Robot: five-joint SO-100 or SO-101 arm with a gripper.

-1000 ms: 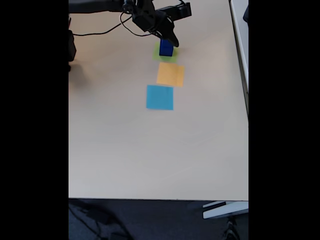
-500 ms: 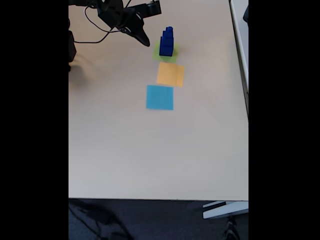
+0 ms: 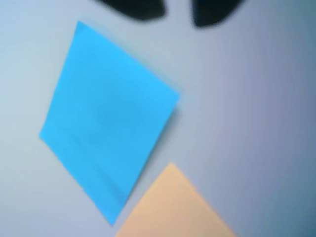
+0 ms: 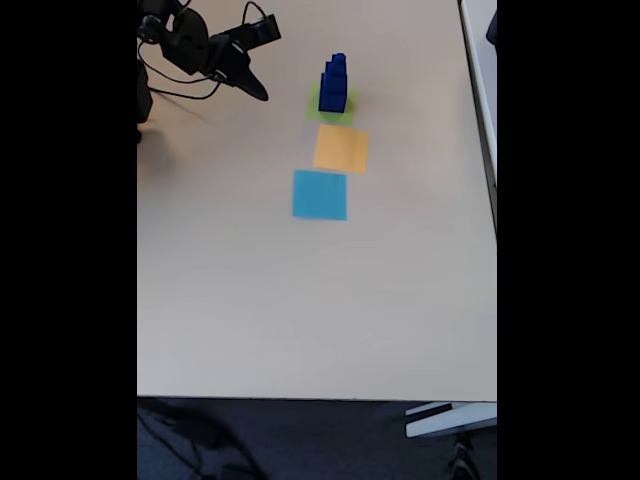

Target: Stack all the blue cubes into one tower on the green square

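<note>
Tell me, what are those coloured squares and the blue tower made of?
The light-blue square and orange square look like thin matte paper: flat, sharp-cornered, faintly creased. The green square seems alike. The blue cubes look solid, possibly plastic or painted wood; too small to tell.

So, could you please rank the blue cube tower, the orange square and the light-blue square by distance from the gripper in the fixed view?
From the gripper, upper left:
1. Blue cube tower, to its right.
2. Orange square, below the tower.
3. Light-blue square, lowest in the row.
</note>
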